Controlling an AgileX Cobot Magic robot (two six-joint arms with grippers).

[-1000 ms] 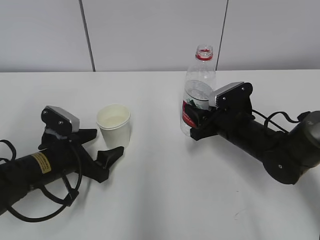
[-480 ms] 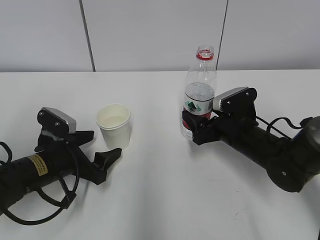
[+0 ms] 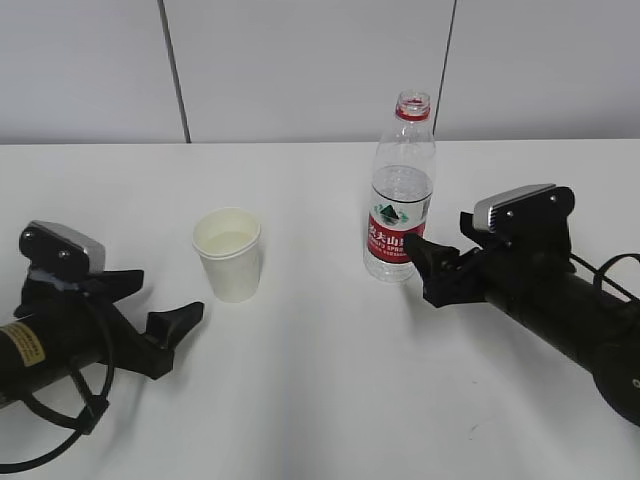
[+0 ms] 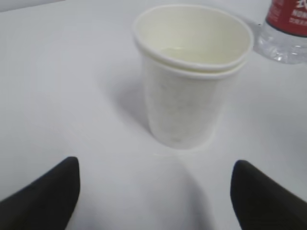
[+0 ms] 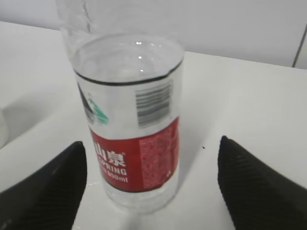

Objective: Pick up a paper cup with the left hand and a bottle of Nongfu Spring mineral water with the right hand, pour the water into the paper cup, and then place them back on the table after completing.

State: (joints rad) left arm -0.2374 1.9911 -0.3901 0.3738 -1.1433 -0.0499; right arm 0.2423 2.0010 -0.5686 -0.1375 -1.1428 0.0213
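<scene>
The paper cup [image 4: 192, 76], light and crushable, stood ahead of the released left hand [image 3: 150, 320]. The bottle [image 5: 129, 124], half-full and slippery, stood before the unclenched right hand [image 3: 425, 265]; mid-label grip advised.

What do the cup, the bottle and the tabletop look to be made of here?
Paper cup: matte off-white paper, apparently two nested, going by the doubled rolled rim. Bottle: clear glossy plastic, ribbed base, red printed label, see-through to the water. Table: matte white, likely laminate; cannot tell for sure.

lab: bare white table [image 3: 330, 400], panelled wall [image 3: 300, 70]
</scene>
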